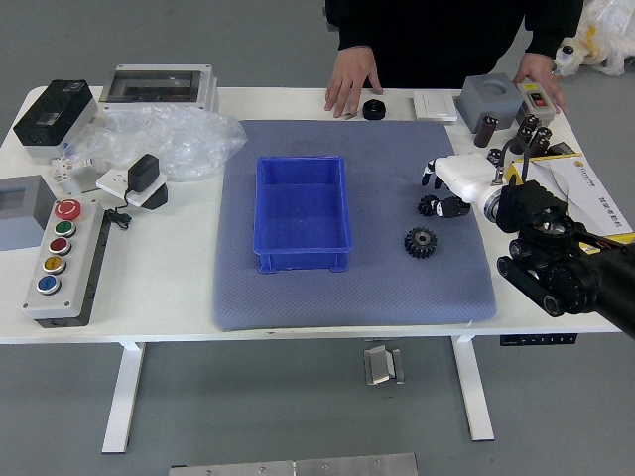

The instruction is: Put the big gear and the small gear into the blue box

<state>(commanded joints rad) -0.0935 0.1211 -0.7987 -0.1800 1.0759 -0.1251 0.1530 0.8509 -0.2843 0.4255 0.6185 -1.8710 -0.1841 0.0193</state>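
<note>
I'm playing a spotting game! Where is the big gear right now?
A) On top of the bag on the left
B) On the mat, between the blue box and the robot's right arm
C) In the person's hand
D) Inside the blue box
B: the big gear lies on the mat, with the blue box on one side and the right arm on the other.

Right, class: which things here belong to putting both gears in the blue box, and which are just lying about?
Part of the job:
- big gear
- small gear, close by the robot's right hand
- blue box

Just lying about:
- button panel
- clear plastic bag
- yellow-edged folder
</note>
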